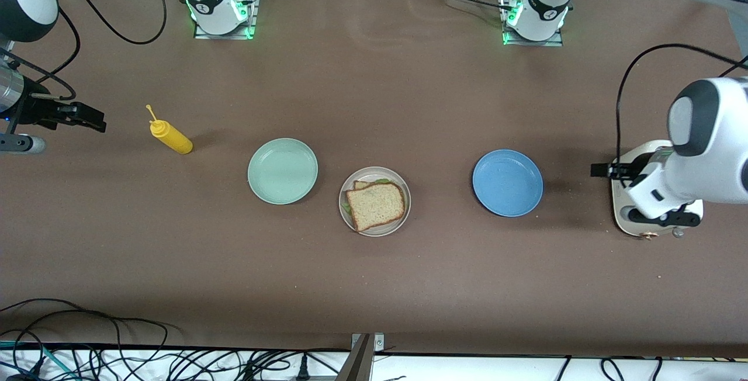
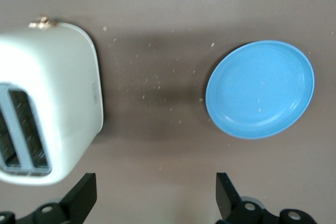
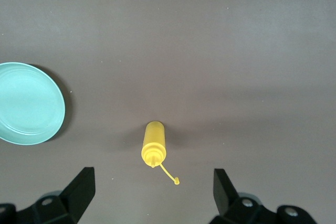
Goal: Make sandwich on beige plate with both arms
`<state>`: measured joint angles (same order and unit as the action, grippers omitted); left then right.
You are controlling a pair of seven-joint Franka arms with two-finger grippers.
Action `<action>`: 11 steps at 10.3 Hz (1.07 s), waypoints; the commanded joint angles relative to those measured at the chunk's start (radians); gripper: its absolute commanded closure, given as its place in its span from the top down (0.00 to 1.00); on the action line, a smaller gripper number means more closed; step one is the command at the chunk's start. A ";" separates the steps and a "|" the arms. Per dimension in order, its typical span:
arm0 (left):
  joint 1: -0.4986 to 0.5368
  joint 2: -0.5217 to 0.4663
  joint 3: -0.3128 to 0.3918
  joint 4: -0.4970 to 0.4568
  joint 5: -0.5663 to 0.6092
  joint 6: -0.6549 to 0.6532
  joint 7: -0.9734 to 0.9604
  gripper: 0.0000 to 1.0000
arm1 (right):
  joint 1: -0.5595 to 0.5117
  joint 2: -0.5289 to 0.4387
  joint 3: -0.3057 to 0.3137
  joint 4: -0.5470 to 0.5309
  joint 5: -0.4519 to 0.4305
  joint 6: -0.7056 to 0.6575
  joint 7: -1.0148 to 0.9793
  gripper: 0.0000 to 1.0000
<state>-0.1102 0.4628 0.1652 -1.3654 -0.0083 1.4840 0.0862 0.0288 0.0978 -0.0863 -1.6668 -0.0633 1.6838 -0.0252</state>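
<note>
The sandwich (image 1: 375, 204) sits assembled on the beige plate (image 1: 402, 217), midway between the empty, wide-open left tool (image 2: 155, 192) and right tool (image 3: 152, 190), both at the worktop's ends.

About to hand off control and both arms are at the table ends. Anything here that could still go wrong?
1. The sandwich sits skewed on the beige plate: the top slice is offset, the lower slice and lettuce peek out. A nudge might slide it apart.
2. The open left gripper hangs close to the toaster; a careless move could bump it.
3. The mustard bottle lies near the open right gripper and could roll if clipped.
</note>
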 commanded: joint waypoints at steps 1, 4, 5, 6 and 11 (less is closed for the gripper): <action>0.009 -0.053 0.016 -0.012 0.034 -0.047 0.012 1.00 | 0.002 0.000 0.002 0.012 -0.007 -0.001 0.010 1.00; 0.032 -0.071 0.011 -0.015 0.022 -0.036 -0.006 1.00 | 0.002 -0.001 0.000 0.013 -0.006 -0.001 0.010 1.00; 0.053 -0.096 0.008 -0.029 0.019 -0.036 -0.005 1.00 | 0.002 -0.001 0.000 0.013 -0.006 -0.001 0.011 1.00; 0.056 -0.145 -0.004 -0.062 0.019 -0.034 -0.005 1.00 | 0.000 0.000 -0.001 0.013 -0.004 -0.001 0.011 1.00; 0.056 -0.419 -0.007 -0.355 0.019 0.129 -0.006 1.00 | -0.001 -0.001 -0.004 0.013 -0.004 -0.003 0.011 1.00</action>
<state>-0.0602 0.1475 0.1701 -1.5921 -0.0074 1.5502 0.0836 0.0293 0.0978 -0.0882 -1.6624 -0.0633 1.6839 -0.0249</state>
